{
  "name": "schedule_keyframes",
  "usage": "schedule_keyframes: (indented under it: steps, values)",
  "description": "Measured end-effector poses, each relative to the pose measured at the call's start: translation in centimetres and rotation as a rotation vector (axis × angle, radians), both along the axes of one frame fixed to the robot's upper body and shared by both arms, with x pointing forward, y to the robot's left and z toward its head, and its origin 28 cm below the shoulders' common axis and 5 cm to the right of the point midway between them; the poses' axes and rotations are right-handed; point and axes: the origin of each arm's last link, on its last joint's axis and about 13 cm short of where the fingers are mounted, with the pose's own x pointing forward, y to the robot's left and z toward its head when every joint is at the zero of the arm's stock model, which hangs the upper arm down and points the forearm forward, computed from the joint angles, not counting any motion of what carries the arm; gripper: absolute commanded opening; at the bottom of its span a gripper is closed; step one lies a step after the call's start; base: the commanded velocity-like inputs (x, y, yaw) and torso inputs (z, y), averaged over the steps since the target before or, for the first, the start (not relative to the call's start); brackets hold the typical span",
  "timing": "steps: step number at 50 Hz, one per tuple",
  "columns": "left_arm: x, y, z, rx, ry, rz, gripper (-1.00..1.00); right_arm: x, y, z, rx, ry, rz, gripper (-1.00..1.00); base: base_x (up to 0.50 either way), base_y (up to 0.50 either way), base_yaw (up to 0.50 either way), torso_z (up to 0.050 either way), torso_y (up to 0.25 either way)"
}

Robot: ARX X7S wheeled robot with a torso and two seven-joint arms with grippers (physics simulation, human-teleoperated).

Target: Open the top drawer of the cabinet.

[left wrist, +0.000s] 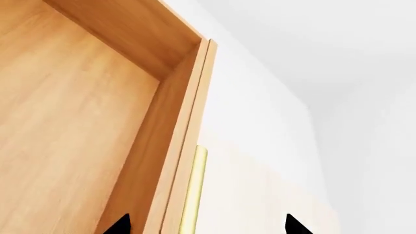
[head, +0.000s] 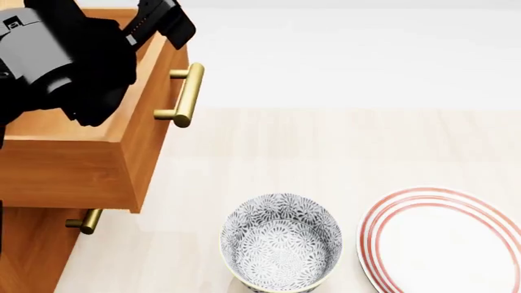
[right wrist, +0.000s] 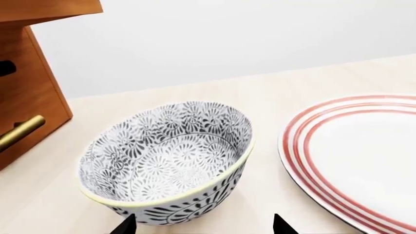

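The top drawer [head: 89, 152] is pulled well out of the cabinet [head: 28, 256], filling the head view from 9 to 11 o'clock, its brass handle [head: 185, 94] pointing toward 2 o'clock. A lower handle [head: 85, 221] shows at 8 o'clock, under the drawer's overhang.

The left gripper [left wrist: 206, 225] straddles the drawer front's top edge — its two dark fingertips [left wrist: 118, 224] stand apart, one inside the drawer, one beyond the handle, holding nothing. In the head view the left arm [head: 65, 61] covers the drawer's back at 10 o'clock.

The right gripper [right wrist: 202, 225] is spread open too, just in front of the patterned bowl [right wrist: 169, 161]. A red-striped plate [head: 448, 241] lies beside the bowl at 4 o'clock — near it, not touching.
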Motion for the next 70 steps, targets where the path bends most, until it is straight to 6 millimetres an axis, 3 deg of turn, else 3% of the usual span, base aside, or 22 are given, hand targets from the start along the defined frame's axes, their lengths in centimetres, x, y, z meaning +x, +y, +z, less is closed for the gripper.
schedule_keyframes:
  steps: [39, 62, 70]
  values:
    - [-0.5, -3.1, 0.5, -0.016, 0.002, -0.135, 1.0, 0.2, -0.4, 0.1, 0.004, -0.004, -0.01, 1.0, 0.0, 0.0, 0.0, 0.0, 0.0]
    - [-0.7, -3.9, 0.4, 0.092, -0.014, -0.157, 1.0, 0.2, -0.5, 0.0, 0.004, -0.001, -0.012, 1.0, 0.0, 0.0, 0.0, 0.0, 0.0]
    - [-1.9, -4.2, 0.6, 0.15, -0.115, -0.166, 1.0, 0.2, -0.5, -0.1, 0.004, 0.002, -0.011, 1.0, 0.0, 0.0, 0.0, 0.002, 0.0]
